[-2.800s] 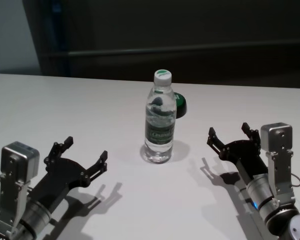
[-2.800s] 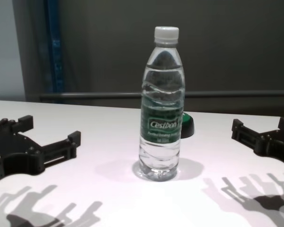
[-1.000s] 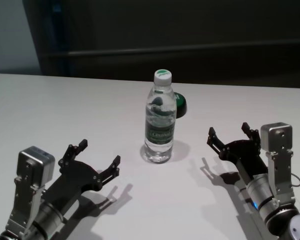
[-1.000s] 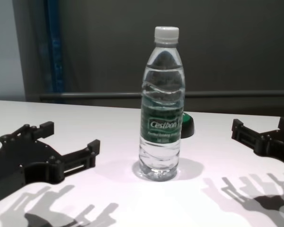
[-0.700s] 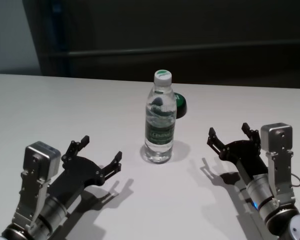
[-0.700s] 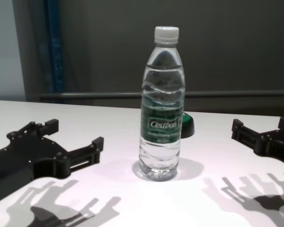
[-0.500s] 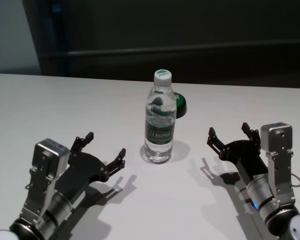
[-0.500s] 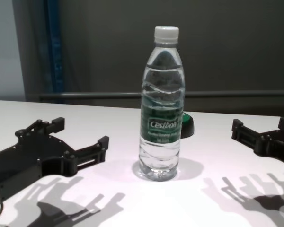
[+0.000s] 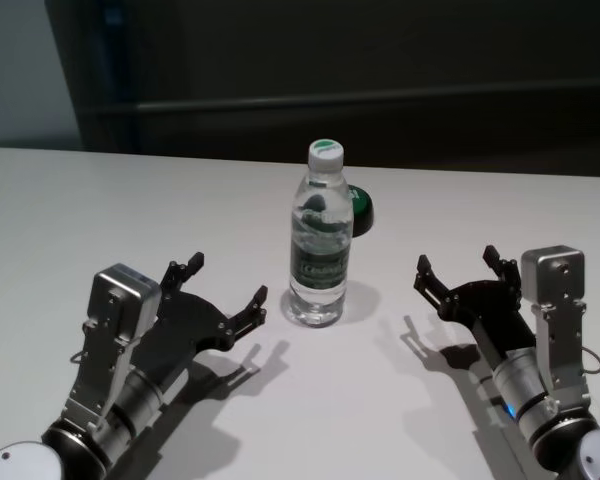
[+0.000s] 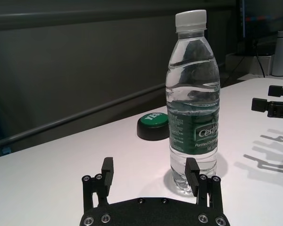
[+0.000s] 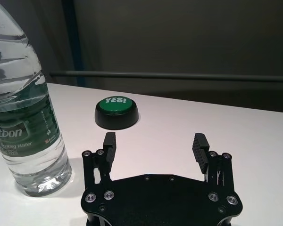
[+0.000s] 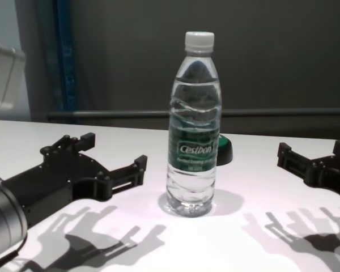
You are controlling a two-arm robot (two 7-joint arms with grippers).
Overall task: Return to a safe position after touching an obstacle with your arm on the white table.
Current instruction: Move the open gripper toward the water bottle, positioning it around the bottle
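Observation:
The obstacle, a clear water bottle (image 9: 320,250) with a white cap and dark green label, stands upright mid-table on the white table (image 9: 100,200). My left gripper (image 9: 226,280) is open, low over the table just left of the bottle's base. A small gap shows between its nearer fingertip and the bottle (image 12: 194,130). In the left wrist view the bottle (image 10: 193,94) stands just beyond one finger of the left gripper (image 10: 149,165). My right gripper (image 9: 457,262) rests open to the bottle's right, well apart from it.
A small dark dome with a green "YES!" top (image 9: 361,208) sits just behind and to the right of the bottle, seen also as the green dome (image 11: 117,111). A dark wall and rail run behind the table's far edge.
My left arm has slid forward and rightward, bringing its open gripper close to the bottle's base. The bottle and the right arm have not moved.

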